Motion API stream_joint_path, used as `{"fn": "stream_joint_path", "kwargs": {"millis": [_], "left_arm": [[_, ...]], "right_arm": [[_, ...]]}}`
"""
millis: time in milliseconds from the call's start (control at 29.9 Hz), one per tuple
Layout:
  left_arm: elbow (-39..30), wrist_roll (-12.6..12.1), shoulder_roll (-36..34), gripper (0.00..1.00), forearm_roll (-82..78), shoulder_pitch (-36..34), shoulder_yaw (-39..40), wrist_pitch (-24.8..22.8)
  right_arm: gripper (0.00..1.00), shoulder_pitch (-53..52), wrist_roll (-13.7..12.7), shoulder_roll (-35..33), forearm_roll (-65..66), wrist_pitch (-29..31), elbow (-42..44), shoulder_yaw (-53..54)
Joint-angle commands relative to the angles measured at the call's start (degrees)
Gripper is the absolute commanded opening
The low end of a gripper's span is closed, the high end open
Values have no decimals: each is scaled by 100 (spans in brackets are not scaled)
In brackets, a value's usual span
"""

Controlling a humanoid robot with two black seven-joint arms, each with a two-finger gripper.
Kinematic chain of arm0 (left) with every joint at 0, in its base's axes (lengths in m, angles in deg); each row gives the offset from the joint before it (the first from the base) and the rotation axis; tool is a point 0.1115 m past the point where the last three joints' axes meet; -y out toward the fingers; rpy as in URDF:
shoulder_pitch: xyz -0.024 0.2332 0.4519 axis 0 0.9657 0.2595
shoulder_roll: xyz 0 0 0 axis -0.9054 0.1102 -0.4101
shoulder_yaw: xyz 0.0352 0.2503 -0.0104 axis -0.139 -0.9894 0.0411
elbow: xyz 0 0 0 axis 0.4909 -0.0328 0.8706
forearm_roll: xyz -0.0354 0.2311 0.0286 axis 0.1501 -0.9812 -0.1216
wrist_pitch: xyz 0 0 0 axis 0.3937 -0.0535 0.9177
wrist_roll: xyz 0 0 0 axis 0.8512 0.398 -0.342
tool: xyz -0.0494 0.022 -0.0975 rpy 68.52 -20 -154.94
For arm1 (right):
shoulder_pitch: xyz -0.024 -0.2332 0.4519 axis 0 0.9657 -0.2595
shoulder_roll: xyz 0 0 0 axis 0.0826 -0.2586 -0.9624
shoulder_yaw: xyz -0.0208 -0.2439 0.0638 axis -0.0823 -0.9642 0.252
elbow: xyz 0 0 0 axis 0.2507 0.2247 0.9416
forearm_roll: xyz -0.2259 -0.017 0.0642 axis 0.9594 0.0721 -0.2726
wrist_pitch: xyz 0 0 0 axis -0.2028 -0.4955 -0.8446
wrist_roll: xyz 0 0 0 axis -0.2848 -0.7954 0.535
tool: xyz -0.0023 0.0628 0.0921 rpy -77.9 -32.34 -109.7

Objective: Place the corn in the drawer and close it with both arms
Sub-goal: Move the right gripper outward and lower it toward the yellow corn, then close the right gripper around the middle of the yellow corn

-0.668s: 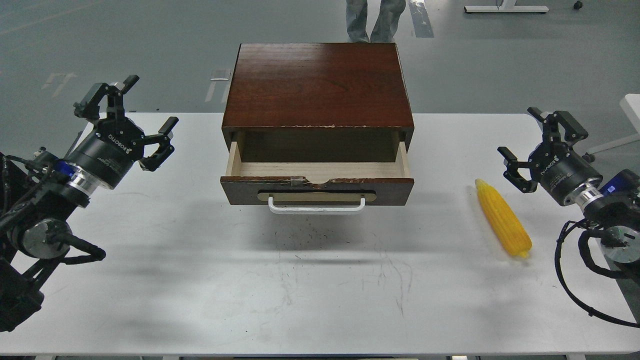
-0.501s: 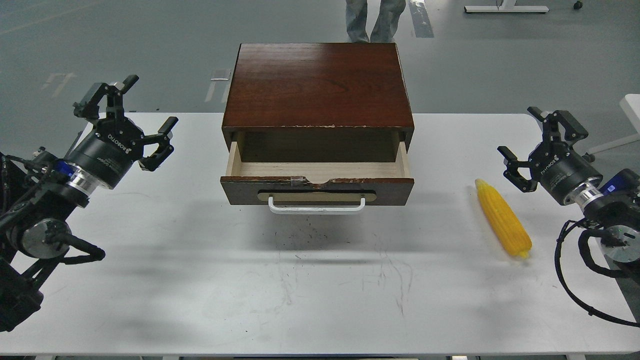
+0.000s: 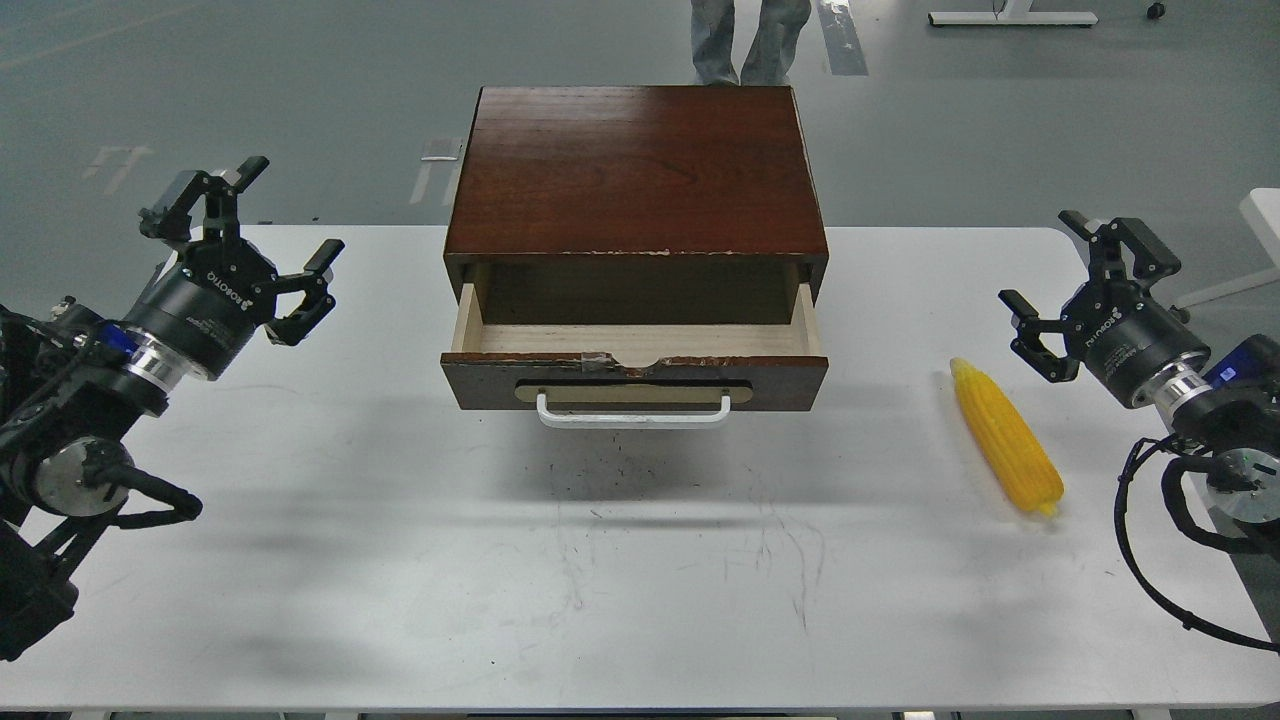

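So the corn (image 3: 1005, 436) lies on the table (image 3: 400, 560), right of the open drawer (image 3: 636, 375), long axis running front to back. Right gripper (image 3: 1085, 290) hangs spread and empty just beside its far tip, way nearer than the left gripper (image 3: 245, 240), also spread.

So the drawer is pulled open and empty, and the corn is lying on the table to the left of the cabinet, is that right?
Not quite. The head view shows the corn lying on the table to the right of the cabinet, near the right gripper. The rest holds: the drawer is pulled open and empty.
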State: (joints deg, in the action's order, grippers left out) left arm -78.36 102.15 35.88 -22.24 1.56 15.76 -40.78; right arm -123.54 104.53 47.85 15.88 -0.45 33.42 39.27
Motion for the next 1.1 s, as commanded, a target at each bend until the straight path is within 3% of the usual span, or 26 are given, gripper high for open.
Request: {"fn": "stream_joint_path", "kwargs": {"millis": [0,201,267,535,635,735,936,1069], "left_arm": [[-59,59,38,100,-6,1,-11,0],[-77,138,65,100,-6,-7,-11,0],[-86,173,65,100,-14,-7,-11,0],[-139,191,74,100,-6,-16,-11,0],[-148,191,74,100,-6,-7,-11,0],[-174,191,82,100,-6,-7,-11,0],[-262,191,74,100,-6,1,-11,0],[-262,191,74,100,-6,1,-11,0]], "right_arm": [[100,-92,0,-161,272,0,-78,0],[100,-522,0,-1022,1896,0,-588,-9],[100,-697,0,-1329,2992,0,-667,-9],[100,-839,0,-1568,6570,0,-659,-17],[100,-786,0,-1550,7143,-31,-659,-122],[100,-908,0,-1323,7523,-426,-667,-709],[100,-1322,0,-892,7700,-874,-527,-1966],[100,-1393,0,-725,7700,-963,-465,-2179]]}}
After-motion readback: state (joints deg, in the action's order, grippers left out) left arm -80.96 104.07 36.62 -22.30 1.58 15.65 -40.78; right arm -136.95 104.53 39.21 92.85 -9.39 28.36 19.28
